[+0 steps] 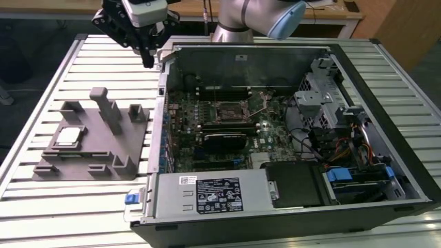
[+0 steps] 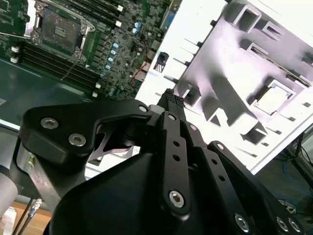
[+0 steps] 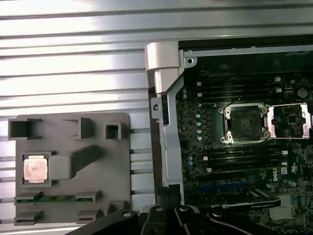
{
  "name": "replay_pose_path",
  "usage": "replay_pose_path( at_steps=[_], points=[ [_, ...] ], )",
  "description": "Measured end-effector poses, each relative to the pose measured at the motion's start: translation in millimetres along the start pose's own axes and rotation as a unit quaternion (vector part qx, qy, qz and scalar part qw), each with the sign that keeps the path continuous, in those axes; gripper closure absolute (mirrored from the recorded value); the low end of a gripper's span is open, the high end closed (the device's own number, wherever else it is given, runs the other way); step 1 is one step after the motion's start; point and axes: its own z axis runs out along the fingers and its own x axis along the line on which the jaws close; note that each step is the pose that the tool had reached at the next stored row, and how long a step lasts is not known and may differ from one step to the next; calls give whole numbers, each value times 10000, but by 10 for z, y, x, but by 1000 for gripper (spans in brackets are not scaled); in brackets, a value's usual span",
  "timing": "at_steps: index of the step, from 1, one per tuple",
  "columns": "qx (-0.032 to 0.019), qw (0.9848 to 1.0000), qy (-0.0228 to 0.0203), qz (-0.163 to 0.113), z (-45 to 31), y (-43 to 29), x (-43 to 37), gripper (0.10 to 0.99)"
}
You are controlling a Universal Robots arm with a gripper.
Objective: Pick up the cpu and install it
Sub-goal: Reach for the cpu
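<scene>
The cpu (image 1: 69, 137) is a small square chip with a pale metal top. It lies flat in a pocket of the grey plastic fixture (image 1: 103, 155) on the table at the exterior view's left, and shows in both wrist views (image 3: 35, 169) (image 2: 274, 98). My gripper (image 1: 147, 63) hangs shut and empty above the far left corner of the open computer case (image 1: 162, 103), well apart from the chip. Its black fingertips (image 2: 171, 99) meet between the fixture and the case wall. The motherboard's cpu socket (image 1: 231, 110) (image 3: 243, 124) stands open with its metal frame lifted.
The case lies on a white slatted table (image 1: 82, 206). Inside it are memory slots, a black card (image 1: 224, 138), a silver power supply box (image 1: 206, 194), drive cages and cables at the exterior view's right. The fixture has one tall upright post (image 1: 103, 103).
</scene>
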Motion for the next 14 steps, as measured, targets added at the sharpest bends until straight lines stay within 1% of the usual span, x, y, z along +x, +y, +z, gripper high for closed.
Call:
replay_pose_path(
  at_steps=[14],
  points=[
    [0,10000,0,2,-6,-16,207,980]
  ],
)
